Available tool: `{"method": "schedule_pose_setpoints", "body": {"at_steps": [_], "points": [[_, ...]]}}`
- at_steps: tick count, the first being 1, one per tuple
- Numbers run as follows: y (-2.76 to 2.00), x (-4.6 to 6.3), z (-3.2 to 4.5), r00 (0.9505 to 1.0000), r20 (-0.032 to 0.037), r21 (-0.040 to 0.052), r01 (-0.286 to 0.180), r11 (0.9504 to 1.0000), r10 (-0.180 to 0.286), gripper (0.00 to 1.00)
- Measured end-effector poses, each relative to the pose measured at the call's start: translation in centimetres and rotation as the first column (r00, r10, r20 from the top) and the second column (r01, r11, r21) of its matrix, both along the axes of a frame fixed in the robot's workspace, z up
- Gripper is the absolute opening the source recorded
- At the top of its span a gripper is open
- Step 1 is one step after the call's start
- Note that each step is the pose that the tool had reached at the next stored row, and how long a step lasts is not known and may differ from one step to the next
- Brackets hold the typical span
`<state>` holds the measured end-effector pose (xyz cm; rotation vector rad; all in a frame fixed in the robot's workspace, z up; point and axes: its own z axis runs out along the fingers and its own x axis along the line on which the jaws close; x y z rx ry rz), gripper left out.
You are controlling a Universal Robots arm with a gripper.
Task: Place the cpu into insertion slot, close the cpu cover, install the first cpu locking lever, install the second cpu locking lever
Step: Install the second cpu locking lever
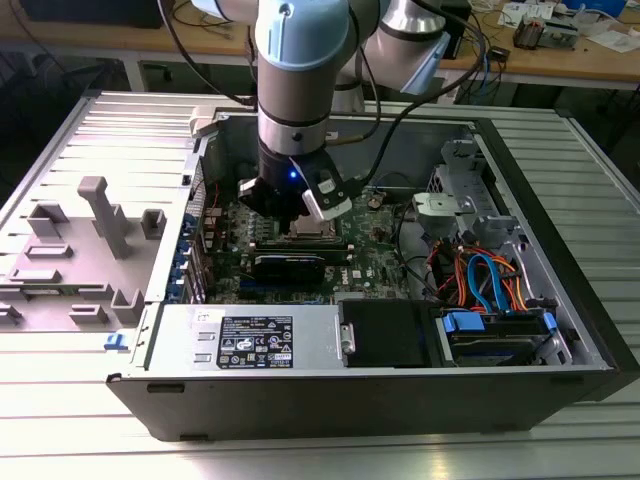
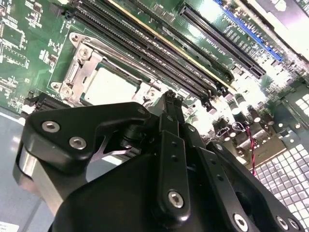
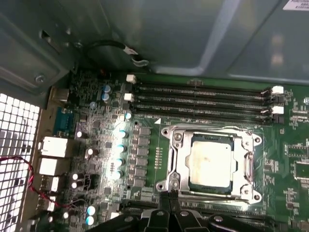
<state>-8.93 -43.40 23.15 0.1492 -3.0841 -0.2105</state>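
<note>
First wrist view: silvery-tan square cpu [image 3: 210, 164] within thin metal cpu cover [image 3: 177, 162].

The arm [image 1: 295, 90] is reaching down into the open computer case [image 1: 400, 380]. Its hand [image 1: 300, 212] is hanging just over the green motherboard [image 1: 375, 262].

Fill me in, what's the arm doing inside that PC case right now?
The arm's gripper is down inside the open PC case, right at the edge of the CPU socket on the motherboard. The cpu already sits in the socket, and the cpu cover lies closed around it. The jaws look shut together at the socket's edge, with nothing visibly held.
</note>
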Motion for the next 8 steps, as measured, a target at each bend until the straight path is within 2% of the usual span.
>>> {"method": "schedule_pose_setpoints", "body": {"at_steps": [8], "points": [[0.00, -0.01, 0.01, 1.0000, 0.0000, -0.0024, 0.000, 1.0000, 0.000, 0.12]]}}
